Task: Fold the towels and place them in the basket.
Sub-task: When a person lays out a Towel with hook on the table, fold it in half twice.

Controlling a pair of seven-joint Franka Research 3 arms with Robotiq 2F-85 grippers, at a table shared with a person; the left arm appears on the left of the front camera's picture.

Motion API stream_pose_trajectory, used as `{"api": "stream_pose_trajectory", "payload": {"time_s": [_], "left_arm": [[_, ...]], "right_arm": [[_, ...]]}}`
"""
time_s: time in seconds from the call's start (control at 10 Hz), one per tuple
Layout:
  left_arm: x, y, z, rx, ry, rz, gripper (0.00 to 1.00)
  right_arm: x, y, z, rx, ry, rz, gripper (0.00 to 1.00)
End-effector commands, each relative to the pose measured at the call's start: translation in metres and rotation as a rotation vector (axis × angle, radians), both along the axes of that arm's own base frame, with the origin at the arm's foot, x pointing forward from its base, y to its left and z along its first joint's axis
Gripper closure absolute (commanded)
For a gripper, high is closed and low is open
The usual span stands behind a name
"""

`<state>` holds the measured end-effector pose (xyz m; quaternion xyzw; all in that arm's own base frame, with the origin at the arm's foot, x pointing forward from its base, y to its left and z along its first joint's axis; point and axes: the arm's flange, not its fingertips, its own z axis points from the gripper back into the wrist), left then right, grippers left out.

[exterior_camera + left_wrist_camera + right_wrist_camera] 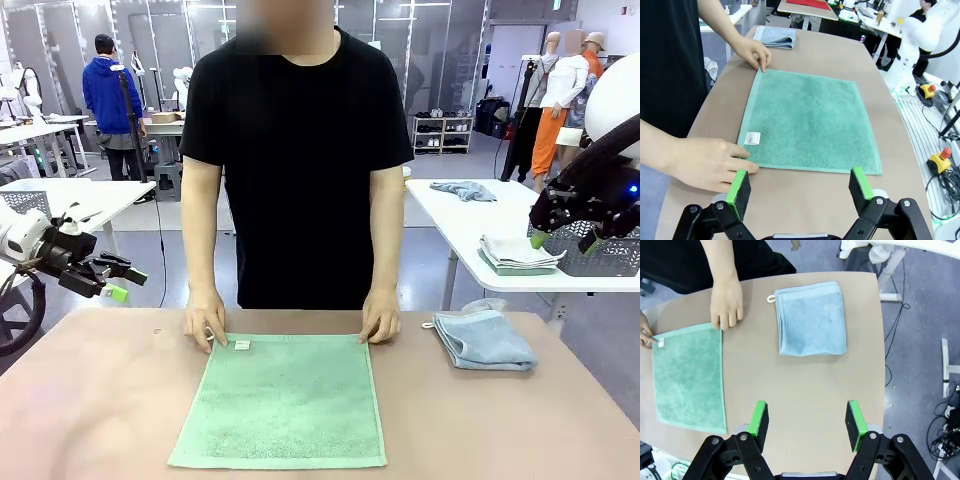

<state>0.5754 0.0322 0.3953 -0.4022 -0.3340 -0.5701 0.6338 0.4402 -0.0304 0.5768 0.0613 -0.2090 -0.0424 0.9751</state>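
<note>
Brown table (90, 400), green towel (280, 400) flat, white table (470, 218) bkgd

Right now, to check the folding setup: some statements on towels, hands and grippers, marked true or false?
The green towel lies spread flat. True.
The blue towel is spread open. False: the blue towel is folded.
The person's hands rest at the green towel's far corners. True.
The left gripper grips the green towel. False: the left gripper is open, empty.
The right gripper is open, holding nothing. True.
</note>
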Motion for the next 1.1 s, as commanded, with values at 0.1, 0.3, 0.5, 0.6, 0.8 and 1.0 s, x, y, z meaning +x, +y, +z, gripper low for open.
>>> {"api": "stream_pose_trajectory", "payload": {"time_s": [0.1,0.3,0.5,0.6,0.8,1.0], "left_arm": [[-0.0009,-0.0011,0.0026,0.004,-0.008,0.002,0.00],[-0.0009,-0.0011,0.0026,0.004,-0.008,0.002,0.00],[-0.0009,-0.0011,0.0026,0.004,-0.008,0.002,0.00],[-0.0009,-0.0011,0.0026,0.004,-0.008,0.002,0.00],[-0.0009,-0.0011,0.0026,0.004,-0.008,0.002,0.00],[-0.0009,-0.0011,0.0026,0.004,-0.008,0.002,0.00]], "right_arm": [[0.0017,-0.0008,0.0023,0.000,0.002,-0.004,0.23],[0.0017,-0.0008,0.0023,0.000,0.002,-0.004,0.23],[0.0017,-0.0008,0.0023,0.000,0.002,-0.004,0.23],[0.0017,-0.0008,0.0023,0.000,0.002,-0.004,0.23],[0.0017,-0.0008,0.0023,0.000,0.002,-0.004,0.23],[0.0017,-0.0008,0.0023,0.000,0.002,-0.004,0.23]]}}
